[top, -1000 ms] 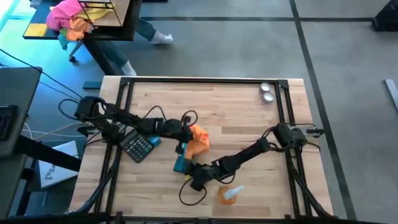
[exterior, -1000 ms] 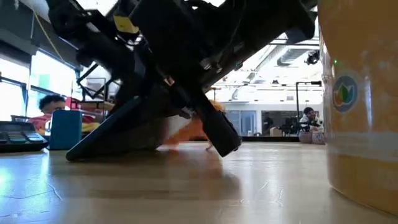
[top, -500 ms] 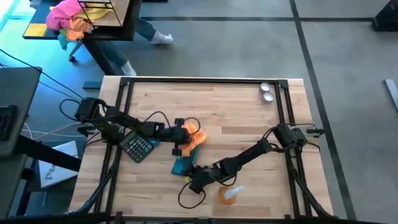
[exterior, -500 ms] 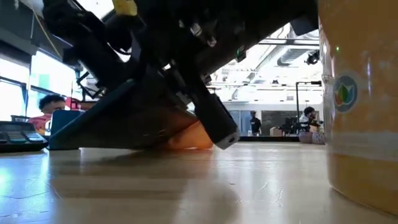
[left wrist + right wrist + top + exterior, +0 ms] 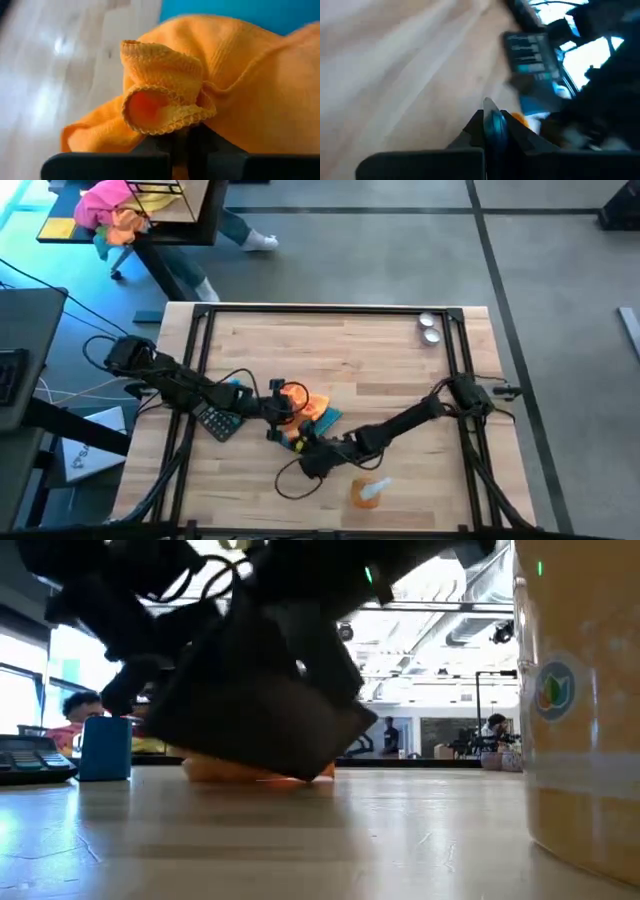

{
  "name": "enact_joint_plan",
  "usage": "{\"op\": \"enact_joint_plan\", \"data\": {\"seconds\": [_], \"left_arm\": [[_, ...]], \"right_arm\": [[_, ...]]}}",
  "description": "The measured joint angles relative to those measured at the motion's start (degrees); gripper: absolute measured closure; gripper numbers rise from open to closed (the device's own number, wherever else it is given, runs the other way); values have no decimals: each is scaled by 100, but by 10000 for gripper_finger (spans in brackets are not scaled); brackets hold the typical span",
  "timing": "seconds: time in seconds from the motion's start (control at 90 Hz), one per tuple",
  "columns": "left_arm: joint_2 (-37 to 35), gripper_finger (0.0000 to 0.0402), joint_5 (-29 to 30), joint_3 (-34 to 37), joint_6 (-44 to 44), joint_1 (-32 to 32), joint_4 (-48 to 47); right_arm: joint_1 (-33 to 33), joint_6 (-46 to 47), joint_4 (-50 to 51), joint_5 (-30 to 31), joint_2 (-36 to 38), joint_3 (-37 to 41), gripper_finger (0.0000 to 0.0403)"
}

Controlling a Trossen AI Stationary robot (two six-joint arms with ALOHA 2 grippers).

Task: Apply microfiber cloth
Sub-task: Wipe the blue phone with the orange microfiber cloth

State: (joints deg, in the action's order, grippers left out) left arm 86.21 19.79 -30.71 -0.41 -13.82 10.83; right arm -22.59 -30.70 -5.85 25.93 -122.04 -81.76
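One cloth fold (image 5: 167, 100) in left hand (image 5: 186, 145), wrist view only.

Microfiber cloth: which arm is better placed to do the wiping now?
Left. The left tool is shut on a fold of the microfiber cloth over the blue object. The right tool appears clamped on that object's edge, likely steadying it.

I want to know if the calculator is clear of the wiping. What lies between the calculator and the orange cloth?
In the high view, the left arm crosses that stretch: the calculator sits left of it, the cloth at the left gripper.
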Motion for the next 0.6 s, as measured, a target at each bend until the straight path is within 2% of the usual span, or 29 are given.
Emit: {"op": "enact_joint_plan", "data": {"seconds": [0.233,0.356,0.444,0.6], "left_arm": [[-265,401,70,222,-301,1,242],[-406,401,83,222,-301,0,230],[-452,401,158,222,-301,23,221],[-492,401,242,222,-345,94,222]], "right_arm": [[83,109,1018,16,63,9,402],[87,159,1170,-176,61,11,398],[125,315,1285,-428,61,11,377],[246,692,1330,-670,61,4,318]]}}
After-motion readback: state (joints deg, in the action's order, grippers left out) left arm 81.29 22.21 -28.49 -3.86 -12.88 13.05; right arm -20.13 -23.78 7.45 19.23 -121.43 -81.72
